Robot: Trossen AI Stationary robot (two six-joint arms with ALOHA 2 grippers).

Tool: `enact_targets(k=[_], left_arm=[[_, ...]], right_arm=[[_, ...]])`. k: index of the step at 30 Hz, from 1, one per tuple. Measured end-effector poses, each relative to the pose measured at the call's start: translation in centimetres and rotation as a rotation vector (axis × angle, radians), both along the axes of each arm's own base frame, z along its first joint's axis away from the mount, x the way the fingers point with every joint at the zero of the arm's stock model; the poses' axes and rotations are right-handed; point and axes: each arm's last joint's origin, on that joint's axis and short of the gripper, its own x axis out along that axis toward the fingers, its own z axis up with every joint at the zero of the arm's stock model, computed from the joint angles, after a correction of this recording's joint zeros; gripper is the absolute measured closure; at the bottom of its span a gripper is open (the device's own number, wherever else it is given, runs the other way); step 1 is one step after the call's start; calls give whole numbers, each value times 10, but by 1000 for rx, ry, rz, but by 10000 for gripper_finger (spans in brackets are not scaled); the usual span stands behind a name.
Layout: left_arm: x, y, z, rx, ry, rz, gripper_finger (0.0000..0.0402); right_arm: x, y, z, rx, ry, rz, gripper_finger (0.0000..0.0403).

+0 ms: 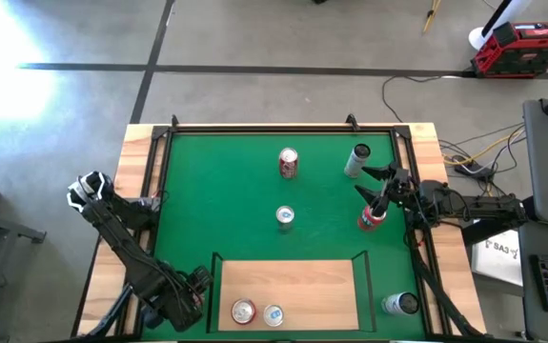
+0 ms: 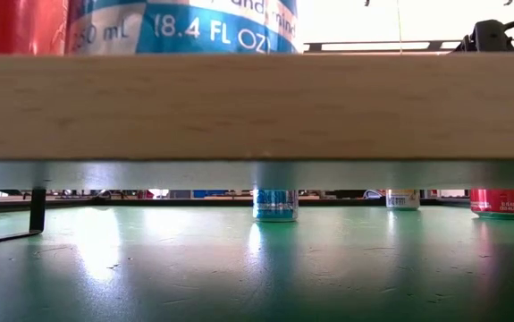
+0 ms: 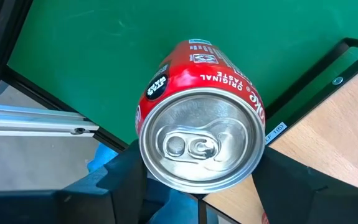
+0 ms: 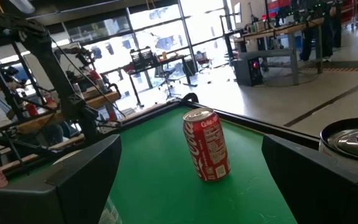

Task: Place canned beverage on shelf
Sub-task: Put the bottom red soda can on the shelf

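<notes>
Red can (image 3: 198,140) sat clamped in left claw (image 3: 197,193) at lower-left shelf (image 1: 293,281) edge for placement; right claw (image 1: 380,200) stood wide.

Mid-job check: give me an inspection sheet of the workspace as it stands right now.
Surface: green mat in a wooden frame; nothing spilled.
Job's things: shelf carries a blue can and a red can at its left end.
Clutter: five loose cans on the mat, one being the centre can.
Grippers: left gripper at the shelf's left end, fingers against both sides of the red can; right gripper open over the mat's right side, facing the far red can.
Cables: cable bundle on the floor right of the table.
Surroundings: red toolbox on the floor; no person near the table.
</notes>
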Motion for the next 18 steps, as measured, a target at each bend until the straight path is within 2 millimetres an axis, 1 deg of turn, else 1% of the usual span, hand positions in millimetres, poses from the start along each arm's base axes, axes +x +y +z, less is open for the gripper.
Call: enact_targets(k=[3, 7, 18], left_arm=[[0, 1, 0, 10, 8, 1, 171], [-1, 9, 1, 49, 42, 16, 171], [7, 55, 14, 139, 100, -33, 174]], right_arm=[[0, 0, 0, 0, 0, 0, 22], [0, 0, 0, 0, 0, 0, 22], [0, 0, 0, 0, 0, 0, 22]])
